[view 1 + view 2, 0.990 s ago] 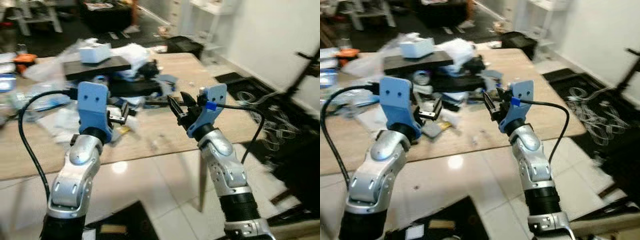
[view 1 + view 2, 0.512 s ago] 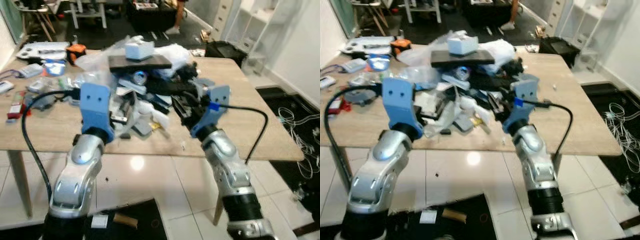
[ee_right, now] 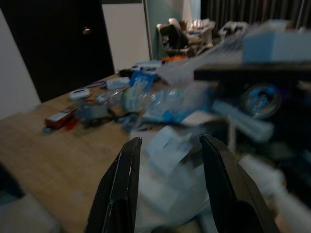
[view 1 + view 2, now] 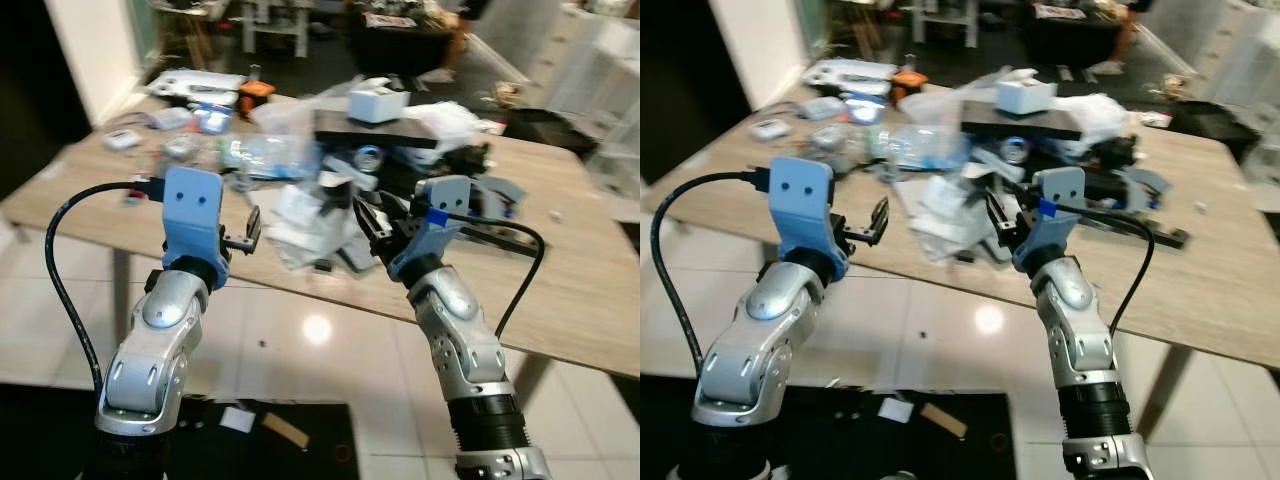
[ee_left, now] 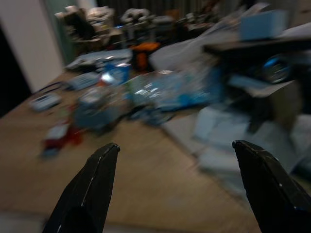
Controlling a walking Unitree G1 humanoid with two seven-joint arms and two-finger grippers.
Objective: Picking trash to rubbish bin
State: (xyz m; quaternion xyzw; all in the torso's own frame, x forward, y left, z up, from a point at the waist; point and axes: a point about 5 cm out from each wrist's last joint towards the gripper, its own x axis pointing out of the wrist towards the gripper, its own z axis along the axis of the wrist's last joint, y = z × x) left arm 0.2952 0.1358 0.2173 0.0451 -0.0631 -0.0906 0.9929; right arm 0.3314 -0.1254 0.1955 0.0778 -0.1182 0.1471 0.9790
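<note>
Glossy white floor tiles [image 4: 300, 330] are seen beneath a long light-wood table [image 4: 90, 190], whose top is crowded with clutter. Toward the far left end, a flat white remote-like device [image 4: 117, 139] and an orange-and-black object [image 4: 256, 92] are noted; their exact nature cannot be told.

The left gripper [image 4: 246, 230] is held raised in front of the table's near edge, its two black fingers spread wide apart and holding nothing. In the left wrist view the fingertips [image 5: 104, 160] are seen well apart, with bare wood between them.

At the table's middle, the task's thing is found: a heap of crumpled clear and white plastic wrappers [image 4: 300, 205], lying on the wood near the front edge. Behind it, a dark flat board [image 4: 375, 125] carries a small white box [image 4: 378, 102].

The right gripper [image 4: 385, 222] is held just before the heap, its fingers parted moderately and empty, not yet in contact.

The wrappers are judged light, soft and crushable, likely slippery and prone to trailing neighbouring pieces. A hold is best taken on a bunched fold at the heap's near edge, not on a flat sheet. No rubbish bin can be identified.
</note>
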